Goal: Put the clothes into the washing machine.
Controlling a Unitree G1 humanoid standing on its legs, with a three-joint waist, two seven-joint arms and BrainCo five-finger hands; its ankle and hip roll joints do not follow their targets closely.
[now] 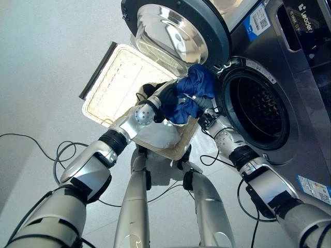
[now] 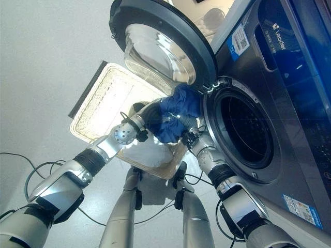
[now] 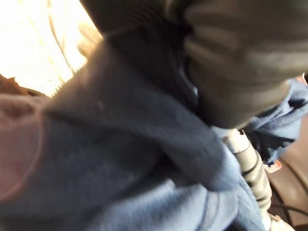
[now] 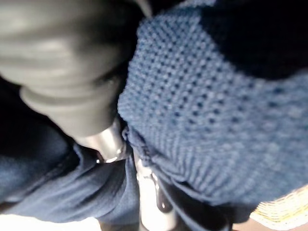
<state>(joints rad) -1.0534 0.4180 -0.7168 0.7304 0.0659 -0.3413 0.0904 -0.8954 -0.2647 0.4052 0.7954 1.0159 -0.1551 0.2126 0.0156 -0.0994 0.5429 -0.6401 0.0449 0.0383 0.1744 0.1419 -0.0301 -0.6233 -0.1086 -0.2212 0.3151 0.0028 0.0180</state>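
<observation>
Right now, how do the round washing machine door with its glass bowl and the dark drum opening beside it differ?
The round washing machine door is swung wide open and bulges with a shiny clear glass bowl; the drum opening is a dark recess with a perforated metal wall. The blue garment, bunched between both hands, hangs just below the door's edge but is not yet inside the opening. Both are circular and similar in span.

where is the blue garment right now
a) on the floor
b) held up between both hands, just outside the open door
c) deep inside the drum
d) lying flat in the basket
b: the blue garment is bunched between the left hand and the right hand, above the basket and beside the washing machine opening, not yet in the drum.
</observation>
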